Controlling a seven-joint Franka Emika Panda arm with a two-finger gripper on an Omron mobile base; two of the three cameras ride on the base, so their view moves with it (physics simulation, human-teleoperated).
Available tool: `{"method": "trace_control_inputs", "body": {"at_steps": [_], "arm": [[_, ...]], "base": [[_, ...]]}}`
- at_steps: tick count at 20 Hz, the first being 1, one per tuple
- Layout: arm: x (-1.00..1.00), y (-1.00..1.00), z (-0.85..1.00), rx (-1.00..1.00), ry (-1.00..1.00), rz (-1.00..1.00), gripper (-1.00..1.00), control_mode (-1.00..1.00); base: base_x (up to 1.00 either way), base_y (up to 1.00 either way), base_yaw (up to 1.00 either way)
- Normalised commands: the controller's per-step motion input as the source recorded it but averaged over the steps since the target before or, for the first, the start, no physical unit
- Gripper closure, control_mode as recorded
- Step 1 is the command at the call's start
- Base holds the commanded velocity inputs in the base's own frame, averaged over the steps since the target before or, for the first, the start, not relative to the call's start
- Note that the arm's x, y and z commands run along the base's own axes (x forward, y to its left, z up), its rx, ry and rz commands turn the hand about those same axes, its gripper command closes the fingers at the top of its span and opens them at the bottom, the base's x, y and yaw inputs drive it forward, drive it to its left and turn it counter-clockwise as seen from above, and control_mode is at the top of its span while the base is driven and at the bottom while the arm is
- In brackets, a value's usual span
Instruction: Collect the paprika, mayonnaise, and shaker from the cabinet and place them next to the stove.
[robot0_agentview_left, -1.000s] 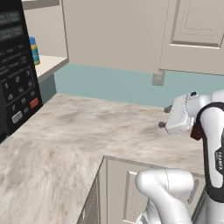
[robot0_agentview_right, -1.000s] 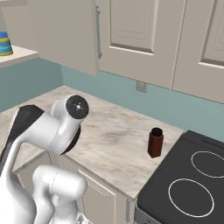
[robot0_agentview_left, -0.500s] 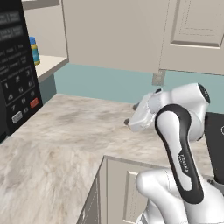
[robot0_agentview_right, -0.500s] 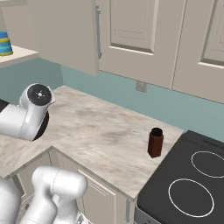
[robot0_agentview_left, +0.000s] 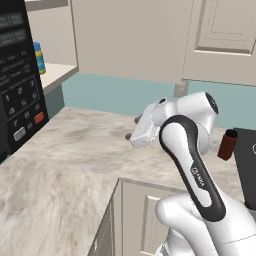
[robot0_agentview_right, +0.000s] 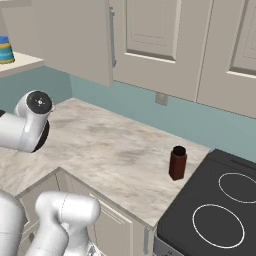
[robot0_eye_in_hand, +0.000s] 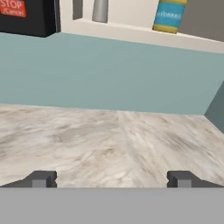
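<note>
The dark red paprika with its black cap stands upright on the counter just left of the black stove; the left base view also has this paprika. On the shelf of the open cabinet stand the blue-lidded mayonnaise and, to its left, the pale grey shaker. The mayonnaise also sits on the shelf beside the microwave. My gripper hovers over the middle of the counter, pointing left toward the shelf, open and empty. Its fingertips stand wide apart.
A black microwave with a keypad stands at the counter's left end, right beside the shelf. Beige panelled wall cabinets hang over the counter, with a teal backsplash and a wall socket behind it.
The arm has swung left across the counter, away from the paprika and toward the open shelf. The paprika has stayed by the stove. The jaws have stayed open.
</note>
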Motion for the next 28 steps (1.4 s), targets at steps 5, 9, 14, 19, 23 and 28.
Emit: {"method": "trace_control_inputs", "body": {"at_steps": [5, 9, 14, 19, 23, 28], "arm": [[0.15, 0.21, 0.02, 0.00, 0.00, 0.10, -1.00, -1.00], [0.00, 0.10, 0.00, 0.00, 0.00, 0.07, -1.00, -1.00], [0.00, 0.09, 0.02, 0.00, 0.00, 0.06, -1.00, -1.00], [0.06, 0.22, 0.20, 0.00, 0.00, 0.01, -1.00, -1.00], [0.09, 0.38, 0.29, 0.00, 0.00, 0.00, -1.00, -1.00], [0.21, 0.38, 0.39, 0.00, 0.00, 0.01, -1.00, -1.00]], "base": [[0.00, 0.00, 0.00], [0.00, 0.00, 0.00], [0.00, 0.00, 0.00], [0.00, 0.00, 0.00], [0.00, 0.00, 0.00], [0.00, 0.00, 0.00]]}}
